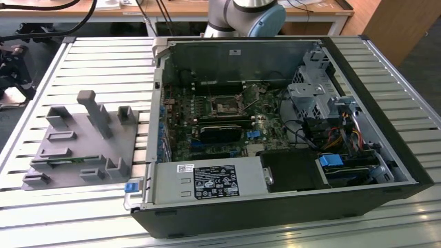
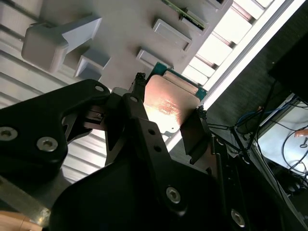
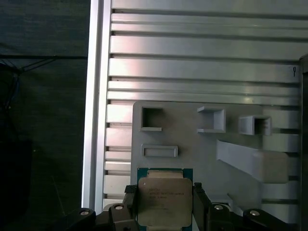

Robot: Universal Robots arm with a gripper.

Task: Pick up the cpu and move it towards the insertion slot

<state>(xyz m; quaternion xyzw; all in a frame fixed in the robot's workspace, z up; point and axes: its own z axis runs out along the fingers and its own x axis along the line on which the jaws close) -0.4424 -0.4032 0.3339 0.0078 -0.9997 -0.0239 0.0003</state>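
Slatted metal table point(image 1: 103, 62) carried an open computer case point(image 1: 276, 206) and, on the exterior view's left, a grey holder point(image 1: 82, 142). In the first wrist view the gripper point(image 3: 164, 204) was clamped on the cpu point(image 3: 163, 195) by opposite edges over the holder, probably to spare its faces. Insertion slot point(image 1: 226, 106) lay well apart, inside the case.

In the exterior view the arm point(image 1: 248, 13) stands at twelve o'clock, grey with a blue joint cap; in both wrist views the black gripper point(image 3: 165, 207) point(image 2: 170, 96) pinches the chip point(image 3: 162, 195), one finger point(image 3: 131, 202) against each opposite edge.
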